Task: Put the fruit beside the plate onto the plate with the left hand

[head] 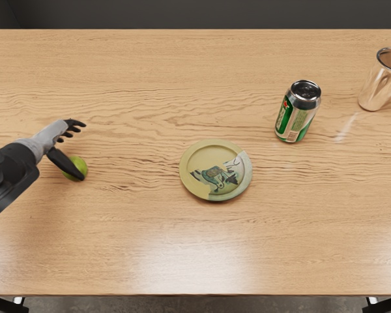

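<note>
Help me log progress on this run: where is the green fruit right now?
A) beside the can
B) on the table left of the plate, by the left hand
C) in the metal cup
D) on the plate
B: the green fruit lies on the table well left of the plate, right at the left hand.

Left arm [13, 171] in from the left edge, hand [55, 140] outstretched, fingers [72, 126] spread, thumb [66, 164] angled apart.
</note>
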Controlling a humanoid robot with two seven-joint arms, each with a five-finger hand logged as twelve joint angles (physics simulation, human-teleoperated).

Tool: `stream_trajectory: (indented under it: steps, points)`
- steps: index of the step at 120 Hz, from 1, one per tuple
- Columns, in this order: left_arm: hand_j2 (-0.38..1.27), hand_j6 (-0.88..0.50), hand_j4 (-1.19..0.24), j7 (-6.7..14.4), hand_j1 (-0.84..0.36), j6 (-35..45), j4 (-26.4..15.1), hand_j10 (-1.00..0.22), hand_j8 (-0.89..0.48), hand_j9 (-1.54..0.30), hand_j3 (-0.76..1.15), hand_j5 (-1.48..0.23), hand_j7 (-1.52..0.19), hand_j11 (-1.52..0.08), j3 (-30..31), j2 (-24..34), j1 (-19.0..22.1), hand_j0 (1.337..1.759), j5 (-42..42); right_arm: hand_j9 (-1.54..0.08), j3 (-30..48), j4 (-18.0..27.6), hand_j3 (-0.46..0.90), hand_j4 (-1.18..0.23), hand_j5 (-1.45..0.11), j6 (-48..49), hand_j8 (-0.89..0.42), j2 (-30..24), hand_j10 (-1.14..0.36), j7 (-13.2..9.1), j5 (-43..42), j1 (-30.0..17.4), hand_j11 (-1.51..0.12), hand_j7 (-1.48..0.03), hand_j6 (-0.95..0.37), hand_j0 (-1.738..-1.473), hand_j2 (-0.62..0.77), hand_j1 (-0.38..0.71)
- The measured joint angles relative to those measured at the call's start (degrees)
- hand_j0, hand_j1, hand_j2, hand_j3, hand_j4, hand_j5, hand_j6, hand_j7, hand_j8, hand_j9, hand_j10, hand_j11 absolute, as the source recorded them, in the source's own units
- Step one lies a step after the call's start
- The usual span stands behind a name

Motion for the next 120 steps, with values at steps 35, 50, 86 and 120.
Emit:
stream_trajectory:
  steps: [35, 50, 86, 120]
  points:
    - [0.07, -0.35, -0.35, 0.01, -0.07, 0.88, -2.39, -0.35, -0.35, -0.45, 0.0, -0.45, -0.45, -0.45, 1.15, 1.94, 1.41, 1.658, 1.02, -0.03, 0.0, 0.0, 0.0, -0.02, -0.03, 0.0, -0.02, 0.0, -0.02, 0.0, 0.0, 0.02, -0.03, -0.03, -0.02, -1.658, 0.0, -0.32]
    - [0.09, -0.42, -0.42, 0.01, -0.16, 0.92, -2.54, -0.42, -0.42, -0.55, 0.0, -0.55, -0.55, -0.55, 1.2, 1.84, 1.41, 1.658, 1.14, -0.03, 0.0, -0.01, 0.0, -0.02, -0.03, 0.0, -0.02, 0.0, -0.02, 0.0, 0.0, 0.02, -0.03, -0.03, -0.02, -1.658, 0.0, -0.32]
    - [0.13, -0.51, -0.51, -0.01, -0.25, 0.92, -2.61, -0.5, -0.48, -0.66, 0.0, -0.65, -0.65, -0.66, 1.2, 1.3, 2.07, 1.657, 1.37, -0.03, 0.0, 0.0, 0.0, -0.02, -0.03, 0.0, -0.02, 0.0, -0.02, 0.0, 0.0, 0.02, -0.03, -0.03, -0.02, -1.658, 0.0, -0.32]
    - [0.23, -0.5, -0.61, 0.01, -0.28, 0.93, -2.66, -0.6, -0.44, -0.8, 0.0, -0.78, -0.79, -0.8, 1.2, 1.64, 2.46, 1.656, 1.3, -0.03, 0.0, 0.0, 0.0, -0.02, -0.03, 0.0, -0.02, 0.0, -0.02, 0.0, 0.0, 0.02, -0.03, -0.03, -0.02, -1.658, 0.0, -0.32]
